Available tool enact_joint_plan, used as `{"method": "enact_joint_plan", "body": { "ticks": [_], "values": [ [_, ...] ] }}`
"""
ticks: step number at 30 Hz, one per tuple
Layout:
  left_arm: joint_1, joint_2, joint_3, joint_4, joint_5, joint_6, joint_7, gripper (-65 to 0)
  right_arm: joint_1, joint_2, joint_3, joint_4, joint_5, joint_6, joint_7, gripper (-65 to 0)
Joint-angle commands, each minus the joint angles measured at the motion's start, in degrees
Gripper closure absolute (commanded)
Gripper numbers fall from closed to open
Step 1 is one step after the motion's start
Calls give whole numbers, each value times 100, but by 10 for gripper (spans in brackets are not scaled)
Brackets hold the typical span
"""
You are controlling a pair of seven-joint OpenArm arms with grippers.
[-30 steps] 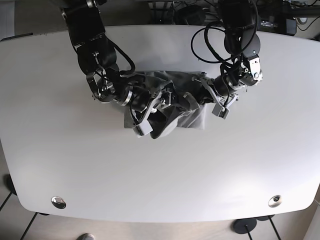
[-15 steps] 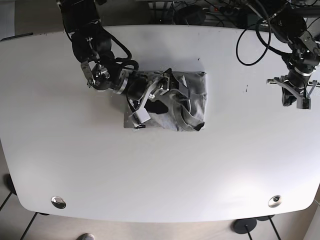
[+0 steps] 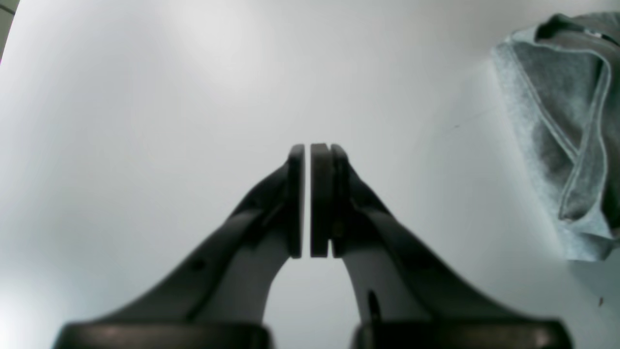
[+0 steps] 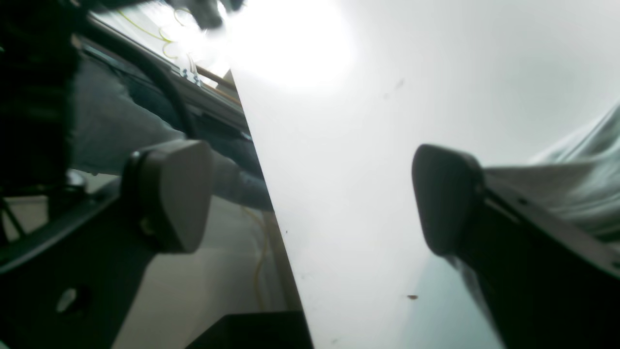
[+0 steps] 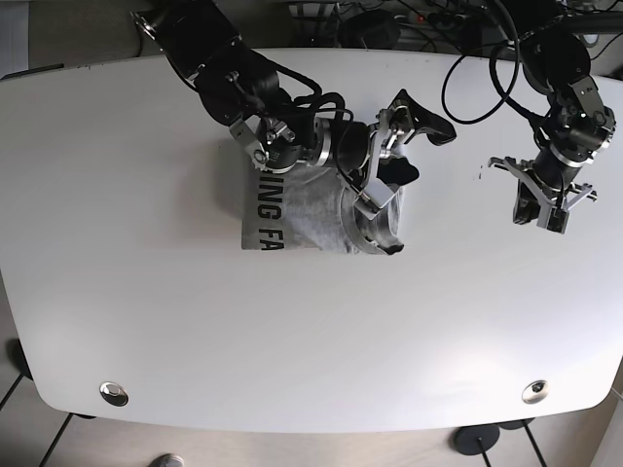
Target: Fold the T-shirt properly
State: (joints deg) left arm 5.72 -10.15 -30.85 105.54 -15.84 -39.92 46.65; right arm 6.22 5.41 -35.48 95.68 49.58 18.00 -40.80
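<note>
Over at 3 o'clock our left gripper (image 5: 541,202) hangs with jaws together, empty; our right gripper (image 5: 402,131) sits jaws apart above the T-shirt (image 5: 311,209) on the surface (image 5: 311,331).

base: overhead, whole table (image 5: 146,321) | wrists: close, low along fingers | shared: T-shirt (image 5: 302,219) edge

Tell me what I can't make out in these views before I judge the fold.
- Base view: the T-shirt's upper right part is covered by the right hand and its arm; the print is cut off after "ING FA" by a fold.
- Left wrist view: the frame's right edge cuts the shirt off; only one edge shows past the shut left hand.
- Right wrist view: the shirt is blurred, partly behind one finger.
</note>
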Motion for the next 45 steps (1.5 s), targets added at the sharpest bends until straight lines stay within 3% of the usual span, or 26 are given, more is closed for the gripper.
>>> {"method": "enact_joint_plan", "body": {
  "ticks": [1,4,7,12,14,18,21,24,28,31,34,36,40,43,45],
  "values": [
    [-66,149,347,220,-65,-8,-133,-4,68,299,432,379,75,-2,128,-626],
    [-57,395,857,255,-56,-8,-133,-4,-134,650,1285,608,84,15,137,-626],
    [31,686,1322,255,-56,-8,-125,-4,-169,756,2111,502,75,33,110,-626],
    [382,1125,2149,115,-91,-8,-125,-4,244,852,3131,-1045,48,42,260,-623],
    [444,1125,2254,53,-91,-8,-125,-3,543,1037,3087,-1643,48,42,436,-566],
    [593,1090,2290,-35,-91,-8,-125,-3,956,1230,2683,-2557,48,42,1113,-341],
    [646,1081,2281,-176,-65,-8,-125,-3,1106,1274,2234,-3032,48,42,1798,-254],
    [637,879,2272,-659,-91,-8,-151,-1,1176,1283,1742,-3577,-13,42,2598,-254],
    [250,668,2272,-1257,-100,-8,-160,-1,1114,1257,1469,-3849,-989,42,3222,-252],
    [-251,545,2272,-1837,-100,-8,-160,-1,956,1274,1478,-3788,-1218,130,3240,-249],
    [-1235,422,2281,-2866,-74,-8,-177,-3,675,1380,1759,-3752,-1226,710,3240,-249],
    [-2000,387,2298,-3956,-56,-8,-582,-4,376,1398,2067,-3471,-1270,851,3240,-249],
    [-3266,149,2641,-5820,-100,-8,-1276,-4,-46,1398,2102,-2988,-1279,859,3222,-250],
    [-3539,149,2852,-5969,-100,-8,-1523,-4,-266,1380,2102,-2636,-1279,842,3222,-250],
    [-3670,149,2852,-5670,-56,-8,-1487,-6,-503,1222,2102,-2240,-1279,842,3214,-252]
  ]
}}
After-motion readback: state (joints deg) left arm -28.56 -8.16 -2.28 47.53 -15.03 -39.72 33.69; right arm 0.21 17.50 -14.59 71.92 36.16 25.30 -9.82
